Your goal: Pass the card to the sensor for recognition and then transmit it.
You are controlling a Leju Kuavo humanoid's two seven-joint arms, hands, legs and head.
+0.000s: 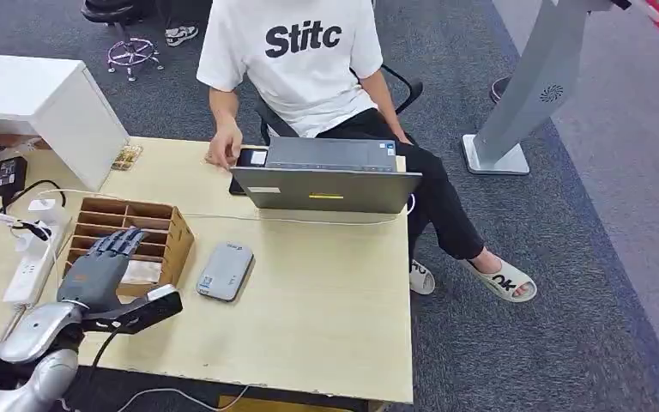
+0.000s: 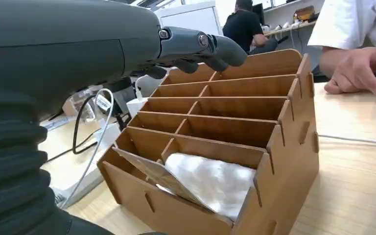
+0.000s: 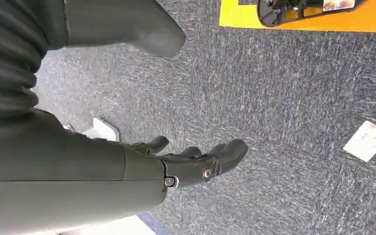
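Observation:
A wooden sorting box point(image 1: 149, 225) with several slots stands on the table's left side. Its nearest slot holds a thin tan card point(image 2: 152, 172) leaning against a white wrapped bundle point(image 2: 211, 180), which is also visible from the head point(image 1: 142, 272). My left hand point(image 1: 107, 257) hovers over that box with its fingers point(image 2: 216, 49) stretched out above the slots, holding nothing. The grey card sensor point(image 1: 226, 270) lies flat just right of the box. My right hand point(image 3: 192, 161) hangs beside my body over the carpet, fingers apart and empty.
A person in a white T-shirt sits behind a grey laptop point(image 1: 326, 177), one hand point(image 1: 221, 154) by a phone point(image 1: 253, 158). A white power strip point(image 1: 27, 270), black adapter point(image 1: 9, 177) and white cabinet point(image 1: 47, 101) crowd the left. A thin cable point(image 1: 223, 217) crosses the table.

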